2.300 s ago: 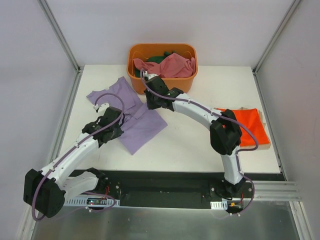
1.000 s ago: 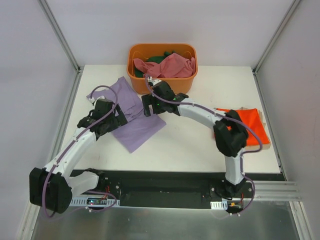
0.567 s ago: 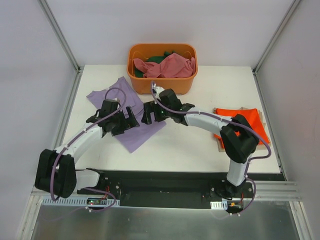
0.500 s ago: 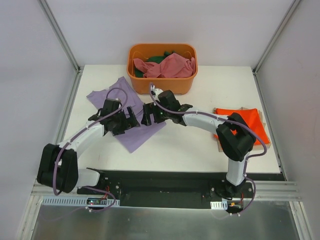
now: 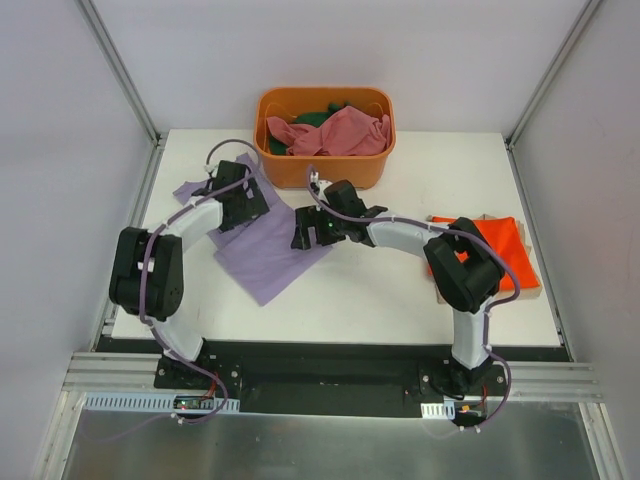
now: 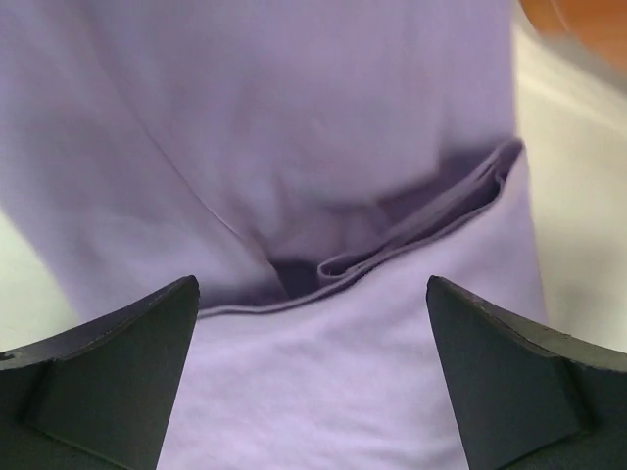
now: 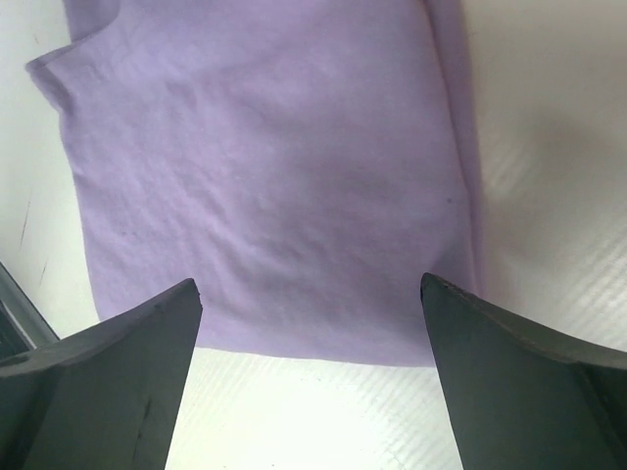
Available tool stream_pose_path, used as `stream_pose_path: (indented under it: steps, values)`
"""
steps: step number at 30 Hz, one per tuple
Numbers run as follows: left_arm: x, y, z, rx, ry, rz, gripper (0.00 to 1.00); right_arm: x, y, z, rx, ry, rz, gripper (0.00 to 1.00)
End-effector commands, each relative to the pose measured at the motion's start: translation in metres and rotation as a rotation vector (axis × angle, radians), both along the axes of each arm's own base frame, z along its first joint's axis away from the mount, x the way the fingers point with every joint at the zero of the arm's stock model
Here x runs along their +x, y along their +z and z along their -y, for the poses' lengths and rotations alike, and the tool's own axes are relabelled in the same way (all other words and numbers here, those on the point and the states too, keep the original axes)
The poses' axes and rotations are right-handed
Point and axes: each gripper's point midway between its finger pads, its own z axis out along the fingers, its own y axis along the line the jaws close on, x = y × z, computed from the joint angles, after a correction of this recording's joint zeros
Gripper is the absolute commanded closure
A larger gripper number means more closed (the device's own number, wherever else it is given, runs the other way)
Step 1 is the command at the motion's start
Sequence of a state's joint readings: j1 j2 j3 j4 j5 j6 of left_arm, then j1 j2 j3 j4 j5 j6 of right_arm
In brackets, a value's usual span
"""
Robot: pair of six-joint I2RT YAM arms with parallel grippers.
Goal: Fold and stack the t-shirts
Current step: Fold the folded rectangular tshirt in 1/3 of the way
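A lavender t-shirt lies spread and wrinkled on the left half of the white table. My left gripper hovers over its far part, open; in the left wrist view the cloth fills the frame, with a folded hem ahead. My right gripper is open over the shirt's right edge; in the right wrist view that edge runs between the fingers. A folded orange-red t-shirt lies at the right.
An orange tub at the back centre holds a dusty pink shirt and a dark green one. Metal frame posts and grey walls close in the table's sides. The tub stands just beyond both grippers.
My left arm has swung from the shirt's near-left side up to its far part near the tub. My right gripper has shifted slightly along the shirt's right edge. Both have opened.
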State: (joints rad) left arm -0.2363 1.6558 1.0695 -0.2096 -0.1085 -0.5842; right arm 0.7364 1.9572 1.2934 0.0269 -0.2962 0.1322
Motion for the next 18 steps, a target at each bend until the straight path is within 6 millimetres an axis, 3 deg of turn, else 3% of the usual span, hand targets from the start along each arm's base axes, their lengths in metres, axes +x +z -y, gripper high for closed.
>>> stream_pose_path:
  steps: [1,4,9,12,15,18]
  values:
    - [0.013,-0.004,-0.075,0.178,0.194,-0.068,0.01,0.001,0.024,0.007,0.050,-0.001,0.023,0.04]
    - [0.012,0.007,-0.088,0.160,0.250,-0.056,0.01,-0.003,0.034,0.012,0.050,0.011,0.049,0.04]
    - [-0.010,0.032,-0.062,0.017,0.174,-0.009,0.01,0.003,0.037,0.028,-0.004,-0.054,0.092,0.04]
    - [-0.046,0.037,-0.039,-0.034,0.106,0.006,0.01,0.012,0.045,0.051,-0.031,-0.194,0.154,0.04]
    - [-0.090,0.041,0.002,-0.041,-0.055,0.040,0.01,0.023,0.081,0.091,0.034,-0.402,0.353,0.04]
    - [-0.143,0.032,0.036,-0.140,-0.146,0.020,0.01,0.016,0.103,0.122,0.055,-0.519,0.402,0.04]
